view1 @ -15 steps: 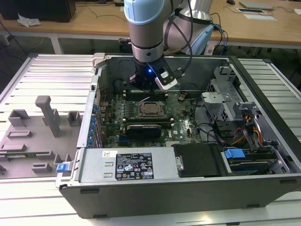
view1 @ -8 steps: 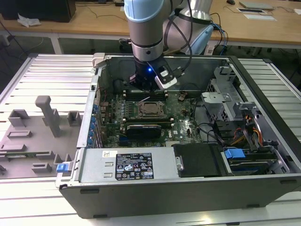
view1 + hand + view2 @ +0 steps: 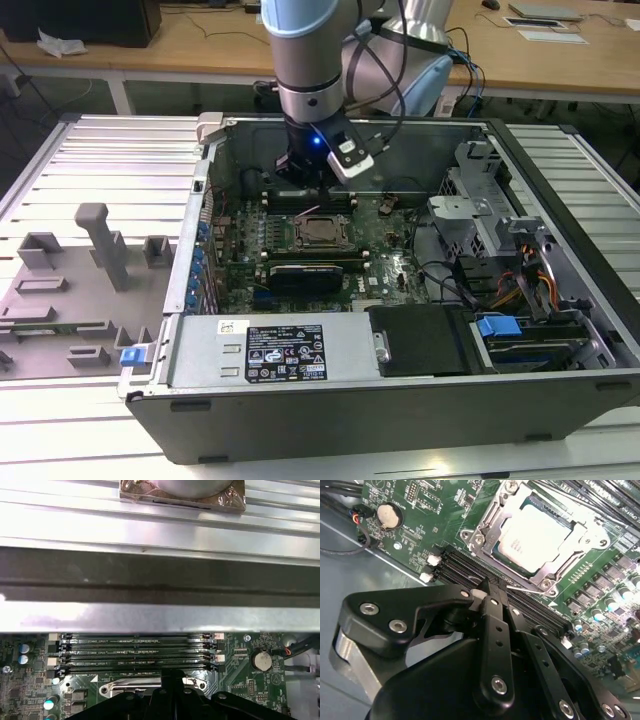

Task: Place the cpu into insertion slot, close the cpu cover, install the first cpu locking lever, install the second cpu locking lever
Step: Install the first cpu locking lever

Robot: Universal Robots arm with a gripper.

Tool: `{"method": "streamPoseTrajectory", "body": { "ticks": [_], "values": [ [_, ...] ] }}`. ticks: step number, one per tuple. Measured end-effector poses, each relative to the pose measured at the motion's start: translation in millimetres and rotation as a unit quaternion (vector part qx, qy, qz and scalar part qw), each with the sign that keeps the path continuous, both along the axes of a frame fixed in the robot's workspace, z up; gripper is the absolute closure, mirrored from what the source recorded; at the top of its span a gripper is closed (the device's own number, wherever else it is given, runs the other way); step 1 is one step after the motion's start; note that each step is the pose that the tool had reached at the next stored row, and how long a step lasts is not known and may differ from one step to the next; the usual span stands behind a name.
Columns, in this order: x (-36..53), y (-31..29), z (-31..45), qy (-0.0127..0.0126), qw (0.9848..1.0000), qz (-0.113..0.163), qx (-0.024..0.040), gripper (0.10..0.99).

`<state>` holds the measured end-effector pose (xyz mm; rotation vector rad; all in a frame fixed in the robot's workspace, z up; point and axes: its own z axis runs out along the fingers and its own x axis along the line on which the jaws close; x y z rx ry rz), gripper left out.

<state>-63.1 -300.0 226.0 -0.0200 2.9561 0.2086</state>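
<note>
The cpu (image 3: 537, 532), a dull silver square, lies seated in the insertion slot, whose dark rim (image 3: 551, 511) shows along one side. The cpu cover (image 3: 492, 527), a silver frame, lies flat around it. A thin metal lever rod (image 3: 527, 588) slants up from the socket's corner toward my fingertips. My gripper (image 3: 487, 587) hovers over the black memory slots just beside the socket, its black fingers pressed together. In the exterior view the gripper (image 3: 312, 190) hangs inside the open case just behind the cpu (image 3: 319, 232). The first wrist view shows the gripper (image 3: 172, 672) over the socket frame (image 3: 130, 686).
Long black memory slots (image 3: 135, 652) lie between the socket and the case wall (image 3: 150, 580). A coin battery (image 3: 388, 516) and loose cables sit to one side. A power supply (image 3: 285, 352) and drive cage (image 3: 480, 200) crowd the case. A grey fixture tray (image 3: 90, 270) lies at the exterior view's left.
</note>
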Motion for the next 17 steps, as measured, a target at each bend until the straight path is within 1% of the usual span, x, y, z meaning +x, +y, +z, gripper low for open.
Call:
{"method": "streamPoseTrajectory", "body": {
  "ticks": [2,3,4,6,8,9,12,16,17],
  "values": [
    [-4.9,1.0,-1.4,-0.0126,0.9999,0.0,-0.0011,0.98],
    [-6.3,1.1,-2.8,-0.0148,0.9999,0.0,-0.001,0.98],
    [-6.5,1.0,-3.9,-0.0152,0.9999,-0.002,-0.0011,0.98],
    [-6.5,1.0,-6.4,-0.0151,0.9998,-0.014,-0.0013,0.98],
    [-6.5,1.0,-9.3,-0.015,0.999,-0.043,-0.0018,0.98],
    [-6.5,1.2,-9.9,-0.015,0.9987,-0.048,-0.0019,0.98],
    [-6.5,3.6,-11.5,-0.0151,0.9983,-0.056,-0.002,0.98],
    [-6.5,9.0,-13.1,-0.015,0.9981,-0.06,-0.002,0.98],
    [-6.5,9.0,-13.8,-0.015,0.998,-0.061,-0.0021,0.98]
  ]
}}
